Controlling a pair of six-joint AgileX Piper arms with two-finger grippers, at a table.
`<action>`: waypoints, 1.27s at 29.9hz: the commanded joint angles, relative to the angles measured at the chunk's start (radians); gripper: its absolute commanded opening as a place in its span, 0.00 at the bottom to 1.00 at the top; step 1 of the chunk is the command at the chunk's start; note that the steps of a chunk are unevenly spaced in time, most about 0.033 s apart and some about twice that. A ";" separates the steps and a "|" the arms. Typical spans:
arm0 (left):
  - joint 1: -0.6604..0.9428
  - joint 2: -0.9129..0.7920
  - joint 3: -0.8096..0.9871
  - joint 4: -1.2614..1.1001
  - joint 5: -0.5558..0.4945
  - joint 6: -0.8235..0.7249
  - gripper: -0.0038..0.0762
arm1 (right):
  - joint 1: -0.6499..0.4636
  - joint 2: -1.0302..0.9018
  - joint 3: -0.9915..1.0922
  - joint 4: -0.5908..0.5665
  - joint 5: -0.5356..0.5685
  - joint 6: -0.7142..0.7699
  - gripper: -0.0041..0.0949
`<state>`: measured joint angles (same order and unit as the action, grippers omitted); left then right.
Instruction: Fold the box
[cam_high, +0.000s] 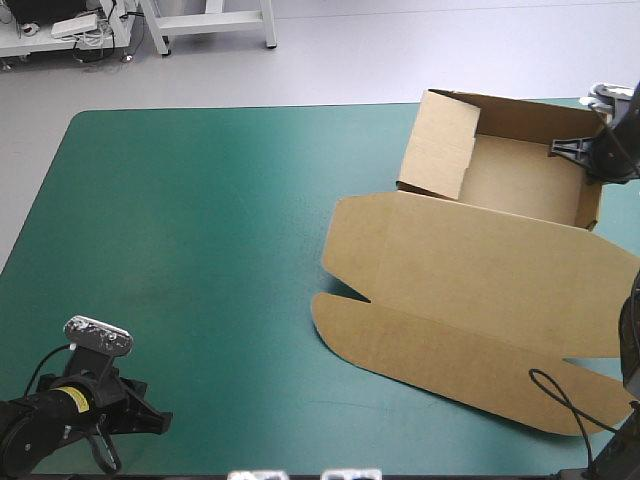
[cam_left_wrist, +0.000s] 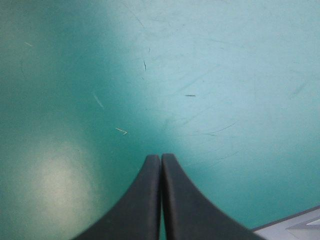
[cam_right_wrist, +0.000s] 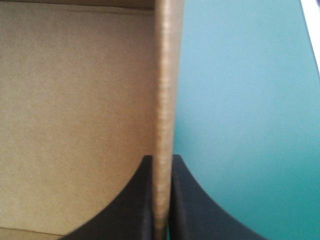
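Note:
The brown box (cam_high: 500, 200) stands as an open tray at the table's far right, its lid (cam_high: 470, 300) lying flat toward the near edge. My right gripper (cam_high: 590, 150) sits at the tray's right wall, and in the right wrist view it (cam_right_wrist: 161, 162) is shut on that wall (cam_right_wrist: 165, 100), one finger inside the tray and one outside. My left gripper (cam_high: 150, 420) rests at the table's near left corner, far from the box. In the left wrist view it (cam_left_wrist: 161, 157) is shut on nothing, over the bare teal-green cover (cam_left_wrist: 200, 75).
The tray's left wall (cam_high: 440, 145) leans inward over the tray. The lid's two flaps (cam_high: 340, 310) spread toward the table's middle. Bare teal-green cover (cam_high: 200, 230) fills the left half of the table. The table's right edge runs close beside the tray.

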<state>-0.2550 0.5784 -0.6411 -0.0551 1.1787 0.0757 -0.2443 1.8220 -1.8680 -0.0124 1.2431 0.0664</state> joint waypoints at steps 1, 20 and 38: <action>-0.004 0.004 -0.023 -0.008 -0.043 -0.007 0.04 | -0.084 -0.061 -0.014 0.012 0.006 -0.037 0.02; -0.004 0.004 -0.023 -0.010 -0.049 -0.007 0.04 | -0.218 0.020 0.152 0.059 -0.019 -0.081 0.02; -0.004 0.004 -0.023 -0.012 -0.037 -0.007 0.04 | -0.217 0.047 0.152 0.052 -0.062 -0.153 0.13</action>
<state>-0.2550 0.5784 -0.6411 -0.0551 1.1720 0.0757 -0.4584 1.9197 -1.6914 0.0498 1.1904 -0.0701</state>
